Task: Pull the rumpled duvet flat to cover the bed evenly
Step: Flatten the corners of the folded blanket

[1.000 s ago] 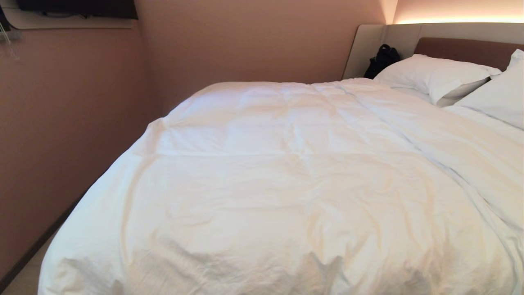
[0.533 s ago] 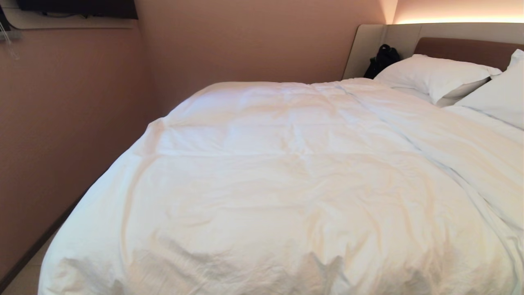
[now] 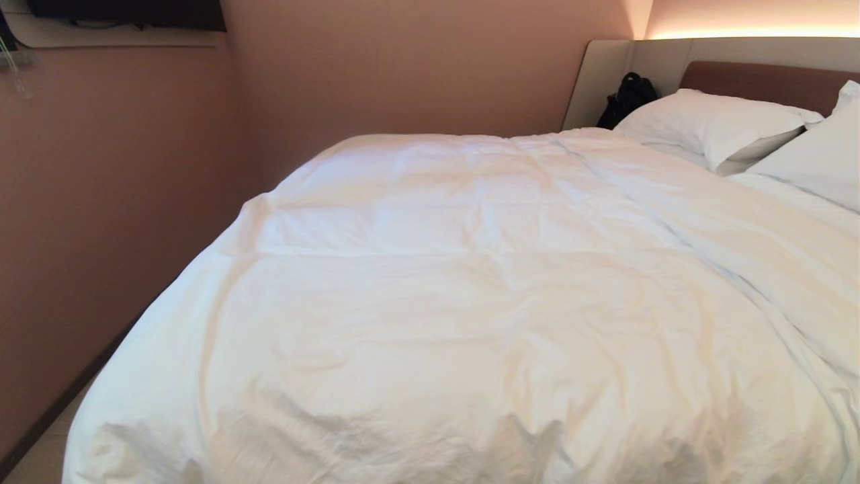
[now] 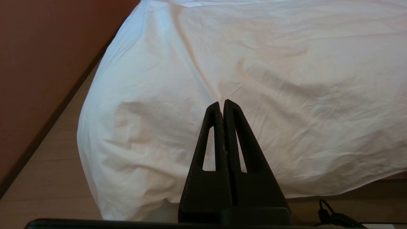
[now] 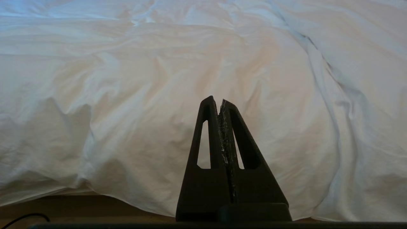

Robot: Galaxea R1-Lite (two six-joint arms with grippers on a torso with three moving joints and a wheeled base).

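Note:
The white duvet (image 3: 470, 296) lies spread over the bed, puffy and lightly wrinkled, reaching from the foot up to the pillows. The brown headboard (image 3: 766, 84) shows at the far right. Neither arm is in the head view. In the left wrist view my left gripper (image 4: 222, 102) is shut and empty, held off the foot end near the duvet's (image 4: 254, 79) hanging corner. In the right wrist view my right gripper (image 5: 216, 100) is shut with nothing in it, facing the duvet's (image 5: 159, 79) foot edge, apart from the cloth.
Two white pillows (image 3: 712, 124) (image 3: 823, 158) lie at the head. A black bag (image 3: 628, 97) sits in the corner beside the headboard. A pink wall (image 3: 114, 202) runs close along the bed's left side, with a strip of floor (image 4: 47, 178).

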